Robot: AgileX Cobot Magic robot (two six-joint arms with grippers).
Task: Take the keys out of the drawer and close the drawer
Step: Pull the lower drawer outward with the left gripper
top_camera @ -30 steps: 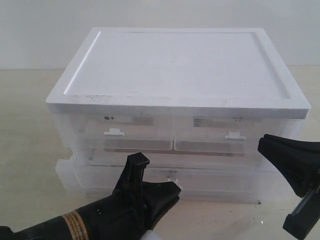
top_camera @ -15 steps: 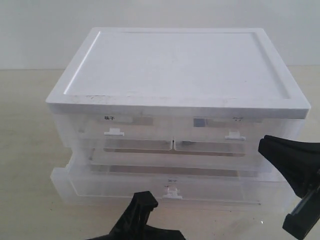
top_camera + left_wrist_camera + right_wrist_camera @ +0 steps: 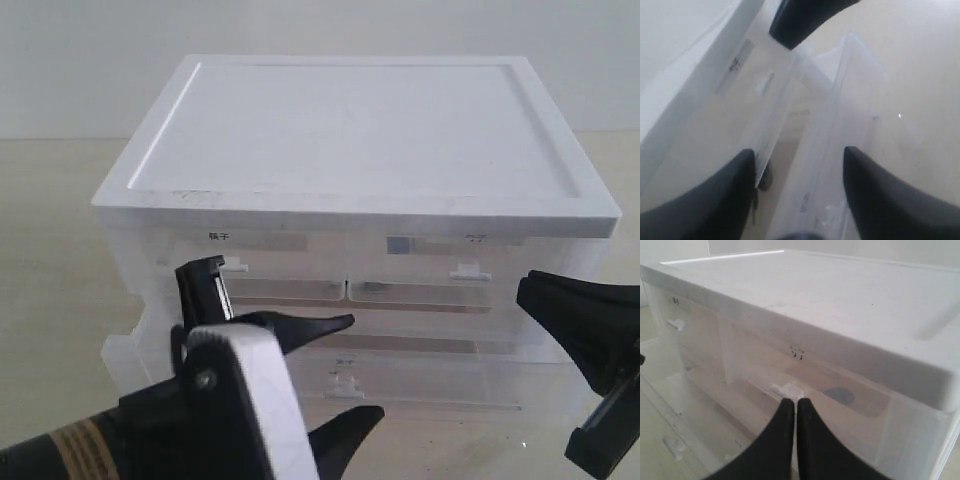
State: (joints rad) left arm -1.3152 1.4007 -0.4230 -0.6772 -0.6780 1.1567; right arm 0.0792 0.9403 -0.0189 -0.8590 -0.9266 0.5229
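A translucent drawer cabinet with a white top stands in front of me. Its wide lower drawer is pulled out a little. My left gripper hangs open in front of that drawer, and its wrist view looks down past the drawer's clear front wall; nothing is between the fingers. My right gripper is shut, its tips just short of the upper right drawer's small white handle. A dim bluish round patch shows through that drawer's front; I cannot tell whether it belongs to the keys. No metal keys are discernible.
The upper left drawer is closed, with its own white handle. The cabinet rests on a pale beige table. A small dark shape lies under the upper drawers in the left wrist view.
The lower drawer slid out from the cabinet. My left gripper dropped low, then rose again and now hangs turned and open before the drawer. The right gripper stayed put.
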